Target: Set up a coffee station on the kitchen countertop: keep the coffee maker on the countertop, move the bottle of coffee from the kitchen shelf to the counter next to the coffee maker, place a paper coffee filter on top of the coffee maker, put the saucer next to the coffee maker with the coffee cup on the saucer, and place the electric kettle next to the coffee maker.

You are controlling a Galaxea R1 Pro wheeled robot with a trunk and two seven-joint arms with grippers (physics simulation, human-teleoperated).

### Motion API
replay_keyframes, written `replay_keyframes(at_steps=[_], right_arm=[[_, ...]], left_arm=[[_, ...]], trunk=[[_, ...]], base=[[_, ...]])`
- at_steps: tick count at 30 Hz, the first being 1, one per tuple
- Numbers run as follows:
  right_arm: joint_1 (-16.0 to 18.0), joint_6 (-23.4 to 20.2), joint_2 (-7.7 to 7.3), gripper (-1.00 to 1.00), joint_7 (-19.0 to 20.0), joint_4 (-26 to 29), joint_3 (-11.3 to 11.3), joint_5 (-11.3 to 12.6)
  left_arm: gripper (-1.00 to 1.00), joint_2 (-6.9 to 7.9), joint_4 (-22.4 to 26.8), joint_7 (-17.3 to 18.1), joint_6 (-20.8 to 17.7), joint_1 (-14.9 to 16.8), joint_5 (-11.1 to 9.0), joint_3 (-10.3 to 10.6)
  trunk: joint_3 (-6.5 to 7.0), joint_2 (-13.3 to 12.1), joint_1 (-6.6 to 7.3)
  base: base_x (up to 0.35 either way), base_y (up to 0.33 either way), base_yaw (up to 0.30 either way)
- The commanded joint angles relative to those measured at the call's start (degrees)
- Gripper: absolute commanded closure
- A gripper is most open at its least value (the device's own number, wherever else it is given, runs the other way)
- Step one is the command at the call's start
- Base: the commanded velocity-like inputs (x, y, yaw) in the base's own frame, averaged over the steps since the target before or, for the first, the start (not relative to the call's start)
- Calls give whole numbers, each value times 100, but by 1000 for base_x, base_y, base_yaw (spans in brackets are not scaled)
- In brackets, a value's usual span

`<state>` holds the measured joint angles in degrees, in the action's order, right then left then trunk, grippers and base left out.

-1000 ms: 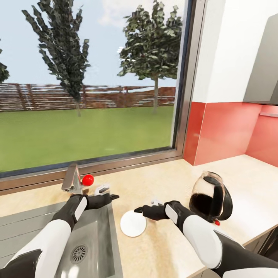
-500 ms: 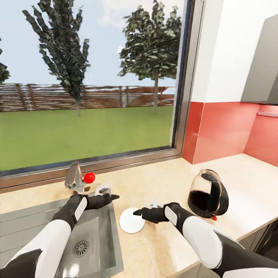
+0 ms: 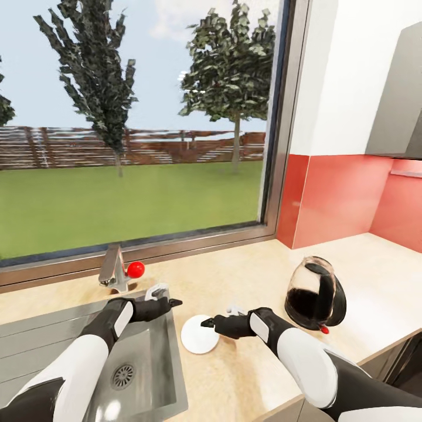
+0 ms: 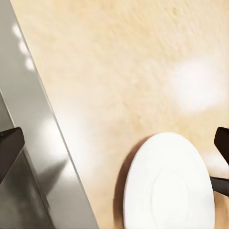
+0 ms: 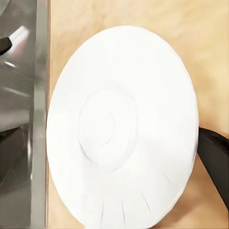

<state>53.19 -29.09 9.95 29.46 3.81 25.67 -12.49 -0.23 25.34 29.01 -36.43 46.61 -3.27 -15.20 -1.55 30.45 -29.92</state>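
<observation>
White saucer (image 3: pixel 200 342) lies on countertop (image 3: pixel 246 281), coffee maker (image 3: pixel 315 302) at its 3 o'clock; right gripper (image 3: pixel 208 322) straddles its rim, spread, ungrasped, for pickup.

Beige countertop (image 3: pixel 246 281) with saucer (image 3: pixel 200 334), coffee maker (image 3: pixel 315 296)

I see a steel sink (image 3: pixel 153 375) set into the beige countertop (image 3: pixel 246 275). Its faucet (image 3: pixel 112 271) stands below the window (image 3: pixel 140 117), a red ball (image 3: pixel 135 269) just beside it.
</observation>
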Motion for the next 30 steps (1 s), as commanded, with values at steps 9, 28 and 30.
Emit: replay_keyframes(at_steps=[9,28,30], right_arm=[[-2,-53,5,-100,84,6,-27,-113],[-2,-53,5,-100,86,1,-36,-113],[-2,-53,5,-100,86,-8,-36,-113]], left_arm=[[-100,-39,-161,229,-251,6,-41,-31],[-100,-272,-177,561,-670,6,-36,-18],[-100,-274,-176,568,-700,6,-37,-18]], trunk=[[-14,9,-3],[-14,9,-3],[-14,9,-3]], base=[[0,0,0],[0,0,0],[0,0,0]])
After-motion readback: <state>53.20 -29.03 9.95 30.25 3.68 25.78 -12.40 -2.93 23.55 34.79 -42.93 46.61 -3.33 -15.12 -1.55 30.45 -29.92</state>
